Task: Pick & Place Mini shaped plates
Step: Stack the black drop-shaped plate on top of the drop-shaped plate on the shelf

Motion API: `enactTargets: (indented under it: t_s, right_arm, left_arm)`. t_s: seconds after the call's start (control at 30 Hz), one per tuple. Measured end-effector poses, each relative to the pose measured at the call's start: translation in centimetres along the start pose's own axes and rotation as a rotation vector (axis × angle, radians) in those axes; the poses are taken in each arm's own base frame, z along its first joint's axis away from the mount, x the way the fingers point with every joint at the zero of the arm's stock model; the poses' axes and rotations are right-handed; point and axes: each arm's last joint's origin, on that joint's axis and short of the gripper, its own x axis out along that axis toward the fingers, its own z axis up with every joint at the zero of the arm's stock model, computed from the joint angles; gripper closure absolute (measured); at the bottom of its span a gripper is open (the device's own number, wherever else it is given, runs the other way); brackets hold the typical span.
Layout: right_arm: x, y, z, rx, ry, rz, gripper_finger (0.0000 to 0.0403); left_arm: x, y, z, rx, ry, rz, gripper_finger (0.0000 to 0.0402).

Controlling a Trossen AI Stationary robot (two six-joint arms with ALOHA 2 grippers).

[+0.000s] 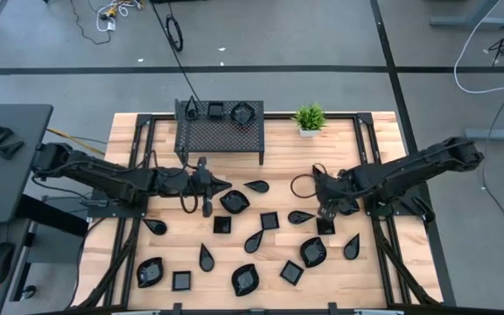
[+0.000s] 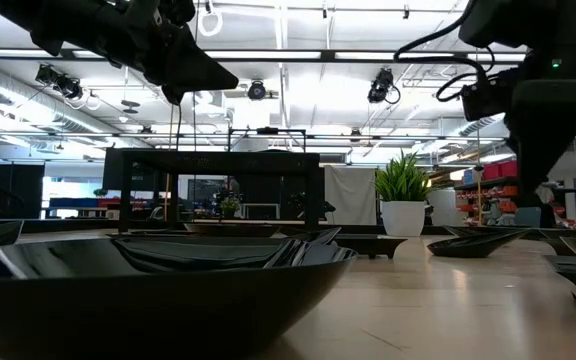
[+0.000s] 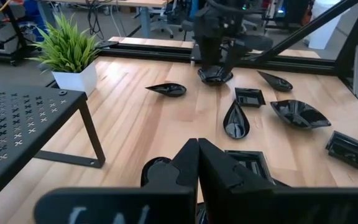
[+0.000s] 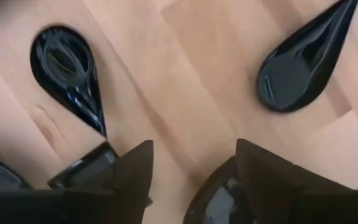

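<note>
Several mini shaped plates, glossy black, lie scattered on the wooden table [image 1: 383,131]: teardrops [image 1: 300,216], squares [image 1: 269,219] and wavy-rimmed ones [image 1: 313,252]. My right gripper [image 1: 325,213] points down, open, over a small plate [image 3: 215,76]. That plate [image 4: 219,193] shows between its fingers. Beside it lie two teardrop plates [image 4: 67,68] [image 4: 303,62] and a square one [image 4: 82,168]. My left gripper [image 1: 220,184] hangs shut above the table's middle, close to level. Nothing shows between its fingers [image 3: 185,168]. My right gripper stands open over the small plate, fingers pointing down on either side of its rim [image 4: 210,180]. Whether a finger touches the plate, I cannot tell.
A black mesh rack [image 1: 220,136] stands at the far middle with three plates [image 1: 239,112] on top. A small green potted plant [image 1: 309,118] stands to its right. More plates [image 1: 245,278] lie along the near edge. Black frame rails [image 1: 361,140] run along both sides.
</note>
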Motion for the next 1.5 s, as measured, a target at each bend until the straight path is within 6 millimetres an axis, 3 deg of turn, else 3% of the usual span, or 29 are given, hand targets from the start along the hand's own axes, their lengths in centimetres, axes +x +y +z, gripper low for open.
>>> enactTargets:
  t_s: [0.2, 0.47, 0.9, 1.5]
  right_arm:
    - [0.1, -1.7, 0.7, -0.046, -0.165, 0.078, 0.0168]
    - [2.1, -3.2, 0.9, -0.087, -0.319, 0.127, 0.0184]
    - [4.1, -3.9, -0.4, -0.132, -0.292, 0.1, 0.0208]
    - [4.1, -4.1, -0.5, -0.023, -0.289, 0.068, 0.0252]
  left_arm:
    - [0.0, 0.0, 0.0, 0.001, 0.0, 0.0, 0.0388]
    - [0.0, 0.0, 0.0, -0.012, 0.0, -0.002, 0.0388]
    - [0.0, 0.0, 0.0, -0.001, -0.002, 0.009, 0.0388]
    - [0.0, 0.1, 0.0, -0.017, -0.005, 0.025, 0.0388]
